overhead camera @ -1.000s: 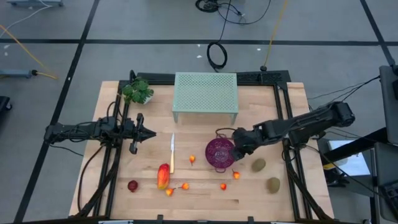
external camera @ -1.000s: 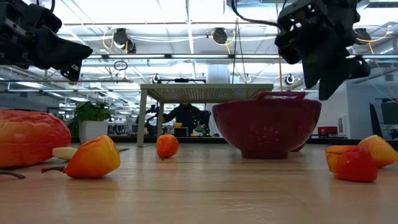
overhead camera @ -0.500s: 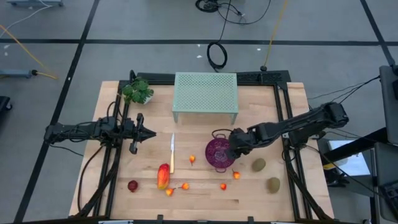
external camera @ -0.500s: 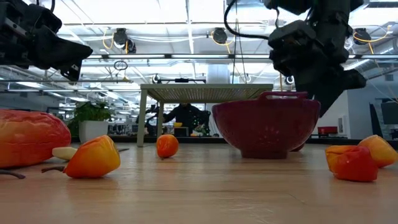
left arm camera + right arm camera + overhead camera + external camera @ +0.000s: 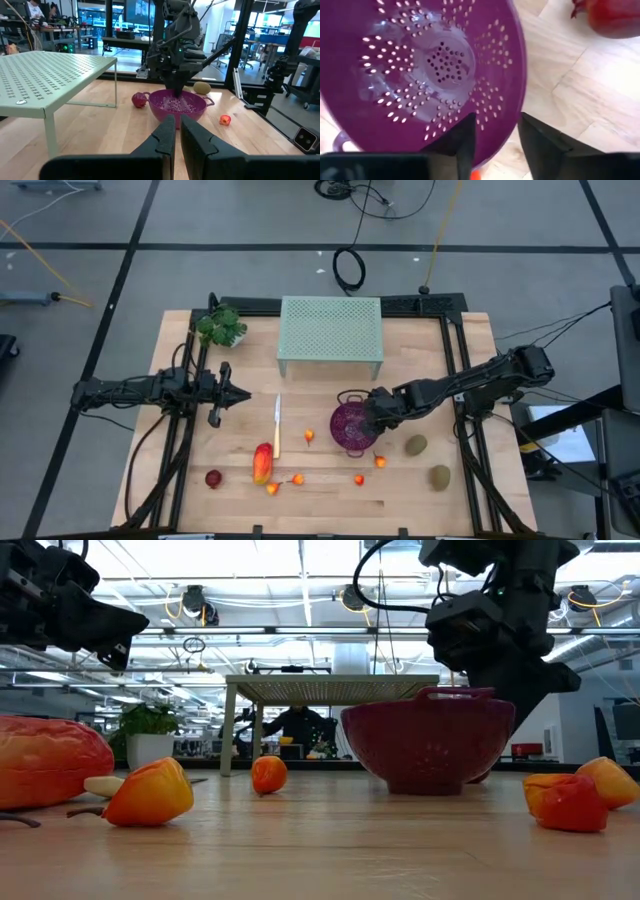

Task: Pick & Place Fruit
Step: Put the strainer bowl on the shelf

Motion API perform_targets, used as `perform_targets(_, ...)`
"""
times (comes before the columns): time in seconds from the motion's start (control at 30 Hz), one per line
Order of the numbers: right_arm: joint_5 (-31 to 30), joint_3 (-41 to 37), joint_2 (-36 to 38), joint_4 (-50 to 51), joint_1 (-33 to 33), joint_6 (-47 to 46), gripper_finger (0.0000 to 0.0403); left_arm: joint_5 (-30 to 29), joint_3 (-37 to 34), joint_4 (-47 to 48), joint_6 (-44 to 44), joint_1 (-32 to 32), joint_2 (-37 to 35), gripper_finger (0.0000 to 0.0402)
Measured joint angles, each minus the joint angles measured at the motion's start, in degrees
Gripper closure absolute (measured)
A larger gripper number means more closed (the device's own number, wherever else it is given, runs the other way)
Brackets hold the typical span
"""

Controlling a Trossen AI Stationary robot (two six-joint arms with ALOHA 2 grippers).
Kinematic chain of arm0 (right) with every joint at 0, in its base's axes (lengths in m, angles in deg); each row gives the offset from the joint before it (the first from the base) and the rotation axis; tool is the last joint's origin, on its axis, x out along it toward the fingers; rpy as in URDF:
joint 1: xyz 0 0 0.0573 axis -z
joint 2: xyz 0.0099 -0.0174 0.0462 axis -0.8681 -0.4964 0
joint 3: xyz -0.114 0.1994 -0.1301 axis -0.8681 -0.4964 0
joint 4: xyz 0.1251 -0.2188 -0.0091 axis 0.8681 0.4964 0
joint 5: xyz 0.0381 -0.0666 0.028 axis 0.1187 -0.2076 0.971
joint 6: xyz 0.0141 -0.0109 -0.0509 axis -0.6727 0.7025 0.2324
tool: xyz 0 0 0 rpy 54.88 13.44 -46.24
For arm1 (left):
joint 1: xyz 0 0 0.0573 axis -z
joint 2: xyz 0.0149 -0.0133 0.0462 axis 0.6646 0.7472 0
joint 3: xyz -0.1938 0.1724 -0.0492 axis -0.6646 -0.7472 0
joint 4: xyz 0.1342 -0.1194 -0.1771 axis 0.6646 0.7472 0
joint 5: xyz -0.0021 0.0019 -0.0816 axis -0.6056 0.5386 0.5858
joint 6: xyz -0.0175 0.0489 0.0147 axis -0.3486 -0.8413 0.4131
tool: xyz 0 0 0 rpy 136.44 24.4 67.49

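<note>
A purple colander [image 5: 349,430] stands on the table right of centre. My right gripper [image 5: 369,415] hangs open over its right rim, one finger above the bowl's inside and one outside [image 5: 495,136]. The mango [image 5: 262,463] and a dark red ball [image 5: 213,478] lie near the front left. A second red ball [image 5: 139,99] sits just behind the colander. Two kiwis [image 5: 416,444] [image 5: 439,476] lie to its right. Several tiny orange fruits [image 5: 309,436] are scattered along the front. My left gripper [image 5: 243,393] waits shut, raised at the table's left. My right gripper comes from above, slanting in from the table's right, with the colander's rim [image 5: 516,116] between its open fingers. I cannot tell whether either finger touches the rim. The colander stands upright on the table.
A green perforated rack [image 5: 331,328] stands at the far middle and a leafy plant [image 5: 222,326] at the far left corner. A yellow-handled knife [image 5: 277,425] lies between the two arms. Bare wood shows at the far right. A person [image 5: 296,726] sits in the room behind.
My right gripper has moved toward the table's left and dropped a little, from beside the colander's right side to over its rim. The colander and fruit have stayed where they were.
</note>
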Motion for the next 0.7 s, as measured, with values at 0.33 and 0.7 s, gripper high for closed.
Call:
perform_targets(0.33, -1.48, 0.00, 0.00, -1.56, -0.02, 0.70, 0.0393, 0.01, 0.00, 0.00, 0.02, 0.00, 0.02, 0.0376)
perform_targets(0.7, -3.16, 2.54, 1.96, -2.67, -0.17, 1.37, 0.0399, 0.05, 0.00, -1.62, 6.39, -0.01, 0.00, 0.0376)
